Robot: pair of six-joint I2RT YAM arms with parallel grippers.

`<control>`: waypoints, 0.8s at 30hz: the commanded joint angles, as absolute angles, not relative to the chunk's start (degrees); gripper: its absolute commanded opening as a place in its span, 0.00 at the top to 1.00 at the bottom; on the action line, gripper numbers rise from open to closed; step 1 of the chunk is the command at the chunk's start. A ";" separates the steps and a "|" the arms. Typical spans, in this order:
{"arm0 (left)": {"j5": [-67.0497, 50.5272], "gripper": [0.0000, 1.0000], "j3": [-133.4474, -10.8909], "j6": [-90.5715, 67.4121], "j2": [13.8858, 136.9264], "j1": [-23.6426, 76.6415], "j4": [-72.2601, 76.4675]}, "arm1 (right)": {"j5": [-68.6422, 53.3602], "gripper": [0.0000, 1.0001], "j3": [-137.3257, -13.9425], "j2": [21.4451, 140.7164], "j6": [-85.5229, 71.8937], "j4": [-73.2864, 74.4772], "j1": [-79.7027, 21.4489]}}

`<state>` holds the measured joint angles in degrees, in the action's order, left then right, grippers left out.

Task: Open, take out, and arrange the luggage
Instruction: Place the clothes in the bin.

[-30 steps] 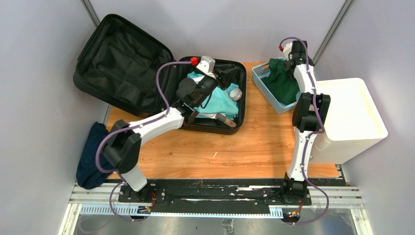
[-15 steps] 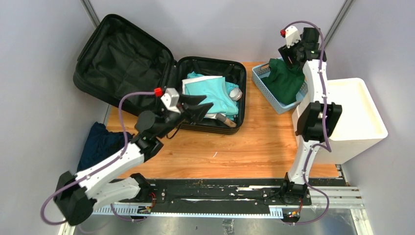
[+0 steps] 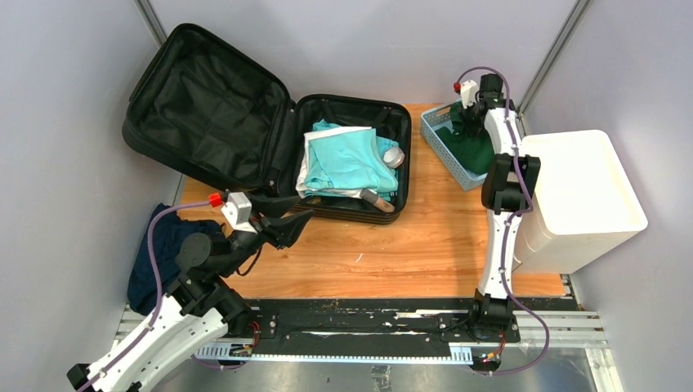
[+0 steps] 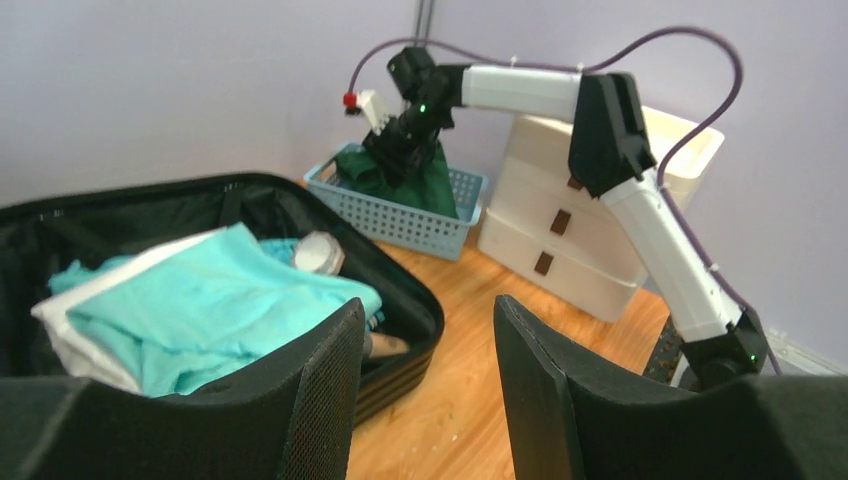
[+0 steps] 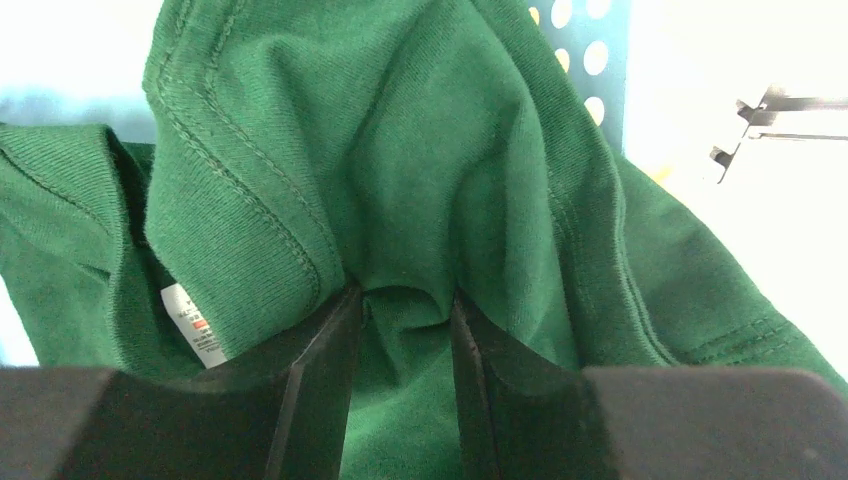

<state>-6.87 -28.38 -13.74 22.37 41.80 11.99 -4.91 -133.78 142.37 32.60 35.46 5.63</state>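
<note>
Room: grey walls on three sides, and a wooden table (image 3: 425,245) fills the middle of the frame.
Where the case is: the luggage (image 3: 245,122) lies wide open at the upper left and upper middle. Its lid leans back toward the wall. Its deep half sits flat on the table.
Inside it: a pile of teal clothes (image 3: 347,159), a small white round thing (image 3: 393,155) and a brown-handled thing (image 3: 376,198) at the front rim.
Left gripper (image 4: 428,305): it is held high at the lower left, just in front of the case. Its fingers are partly apart, with nothing between them.
Right gripper (image 5: 405,298): it is up at the upper right, over the blue basket (image 3: 441,153). Its fingers are still partly open at the green shirt (image 5: 400,150).
What could go wrong: I think the pinch may catch only a little fold, so the shirt could slip out if the arm pulls fast. Part of the shirt seems to drape over the basket rim, so a tug might drag or tip the basket. The left fingers are near the front rim of the case. A low reach could bump the rim and push the case back.
Other things: white drawers (image 3: 580,188) stand at the right, beside the basket. A dark blue cloth (image 3: 155,253) hangs at the left edge of the table and may slide off.
In the way: the case rim stands between the left fingers and the teal pile. The drawers crowd the right arm.
</note>
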 commanded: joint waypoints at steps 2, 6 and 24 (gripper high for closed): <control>-4.06 0.46 -26.40 -14.80 20.80 42.01 4.16 | -3.15 0.58 -135.00 143.55 33.66 36.11 6.12; -4.51 0.45 -27.67 -14.27 22.32 42.01 4.04 | -12.57 0.44 -132.32 135.83 33.09 38.05 6.24; -7.86 0.42 -28.09 -14.55 20.66 42.01 0.29 | -20.01 0.33 -126.21 125.94 45.19 51.64 6.33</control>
